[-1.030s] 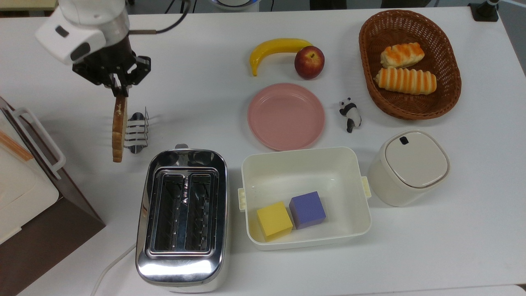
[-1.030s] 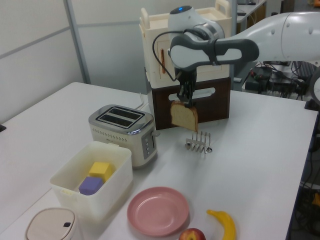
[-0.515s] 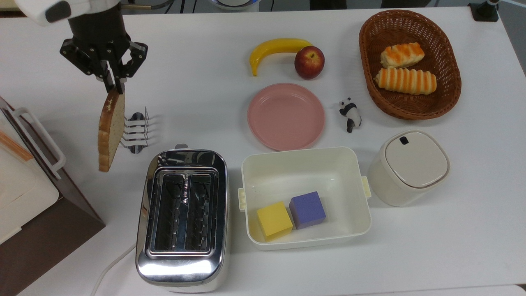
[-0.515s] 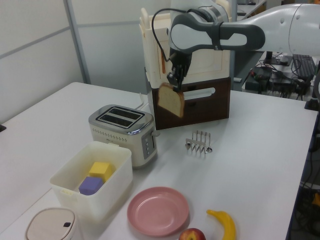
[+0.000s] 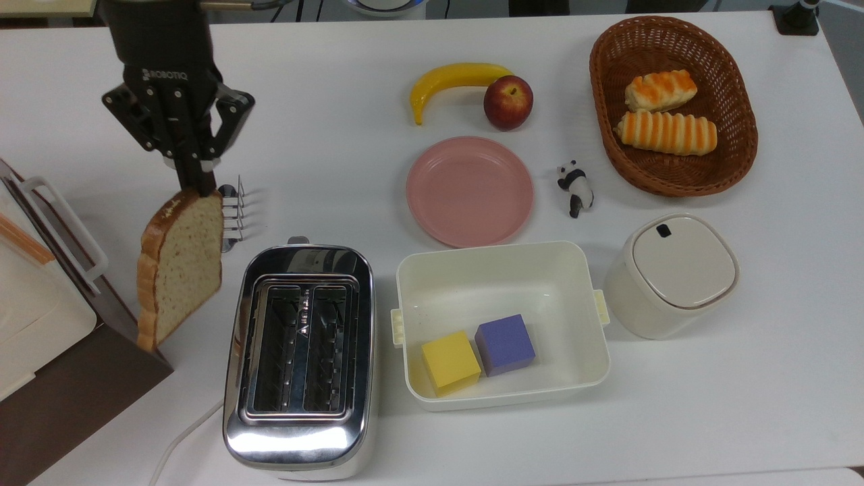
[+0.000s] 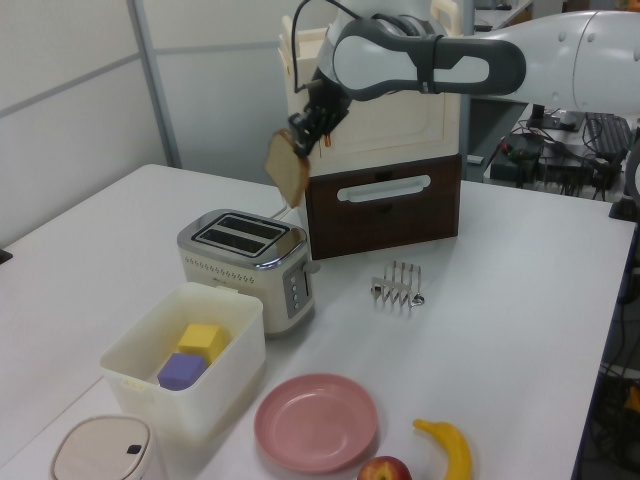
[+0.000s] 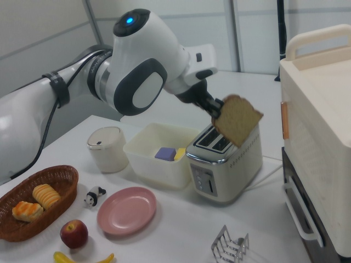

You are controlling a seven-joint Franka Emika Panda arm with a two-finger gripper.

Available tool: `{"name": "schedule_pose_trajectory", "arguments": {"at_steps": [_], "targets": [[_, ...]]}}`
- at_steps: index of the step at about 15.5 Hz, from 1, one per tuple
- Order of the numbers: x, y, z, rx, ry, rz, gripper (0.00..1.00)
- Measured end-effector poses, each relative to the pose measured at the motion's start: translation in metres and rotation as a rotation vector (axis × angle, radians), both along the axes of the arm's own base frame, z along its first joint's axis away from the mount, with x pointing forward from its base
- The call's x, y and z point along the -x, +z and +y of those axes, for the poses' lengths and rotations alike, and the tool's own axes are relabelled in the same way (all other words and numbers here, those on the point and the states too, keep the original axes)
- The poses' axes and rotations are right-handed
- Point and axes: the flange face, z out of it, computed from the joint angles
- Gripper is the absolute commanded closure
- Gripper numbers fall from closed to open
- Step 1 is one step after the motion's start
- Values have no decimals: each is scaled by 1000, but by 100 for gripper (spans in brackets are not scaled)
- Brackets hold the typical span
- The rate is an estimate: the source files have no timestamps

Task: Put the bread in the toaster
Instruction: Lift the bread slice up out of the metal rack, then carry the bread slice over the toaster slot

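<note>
One slice of bread [image 5: 181, 266] hangs tilted from the gripper [image 5: 198, 182], pinched by its top crust; the toaster [image 5: 300, 354] sits below and to the top view's right of the jaws, slots running along the slice's length

White table [image 5: 337, 101] fills the scene, pale panelled walls [image 6: 70, 90] behind it, cream and brown cabinet [image 6: 385, 190] on it, cluttered desk with cables [image 6: 545, 150] beyond, even indoor light
</note>
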Motion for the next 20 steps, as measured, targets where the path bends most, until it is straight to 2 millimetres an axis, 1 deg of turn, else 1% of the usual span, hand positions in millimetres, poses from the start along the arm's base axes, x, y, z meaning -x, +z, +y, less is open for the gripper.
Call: {"name": "schedule_pose_trajectory", "arguments": {"at_steps": [3,4,11,13,20], "targets": [[-10,1,20,-35,-14,-66,88],[-14,-3,27,-51,-10,-77,88],[-31,-30,51,-68,16,-79,87],[-34,-36,55,-70,22,-75,87],[-36,-50,57,-72,24,-53,86]]}}
